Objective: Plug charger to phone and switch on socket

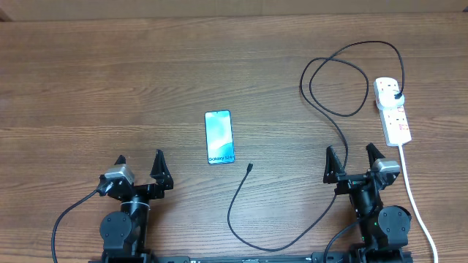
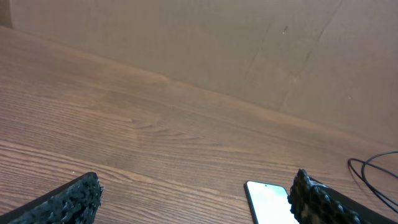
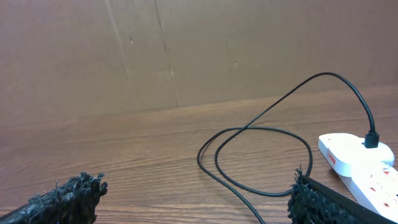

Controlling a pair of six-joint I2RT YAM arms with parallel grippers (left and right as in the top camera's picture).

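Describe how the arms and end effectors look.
The left arm and right arm are black. The left end effector and right end effector each have two pointed black fingers with rough textured surfaces and a silver-grey block behind. A black cable trails from the left arm.

Free charger tip (image 1: 250, 167) near phone (image 1: 219, 136)

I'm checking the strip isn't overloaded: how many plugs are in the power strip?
1: the charger's white plug, in the socket at the far end of the power strip, away from the arms. No other plug shows on it.
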